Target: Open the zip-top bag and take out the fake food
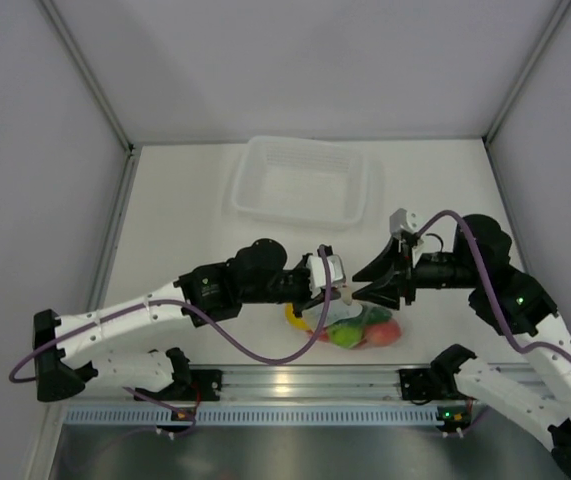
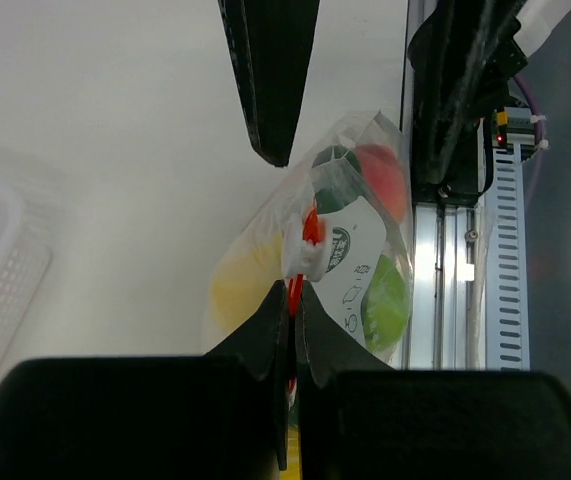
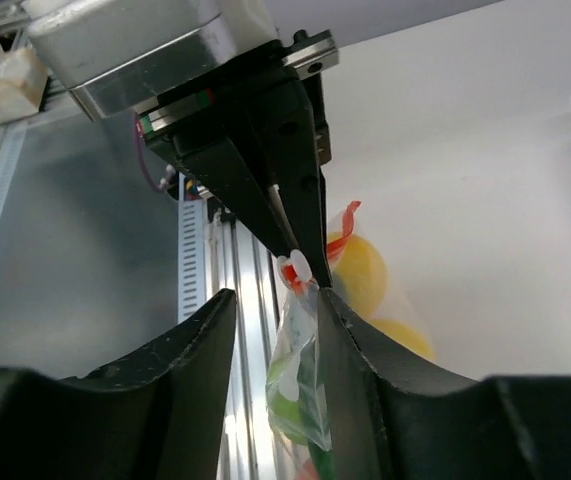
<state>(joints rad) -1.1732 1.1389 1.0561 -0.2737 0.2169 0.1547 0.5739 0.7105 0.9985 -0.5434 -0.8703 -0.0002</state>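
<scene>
- The left gripper (image 2: 293,298) is pressed together on the orange-red zip strip (image 2: 311,228), holding that edge up. Its arm reaches in from 8 o'clock.
- The right gripper (image 3: 275,300) points in from 4 o'clock. Its jaws are apart, still short of the bag, and I see no pinch yet.
- The bag (image 2: 355,250) sits at 6 o'clock on the table (image 1: 185,200), by the rail, with the fake food (image 2: 385,300) inside. It looks light, crinkly and slippery, so the best hold is the free lip beside the strip.
- A basket (image 1: 255,190) lies at 12 o'clock, well apart.
</scene>
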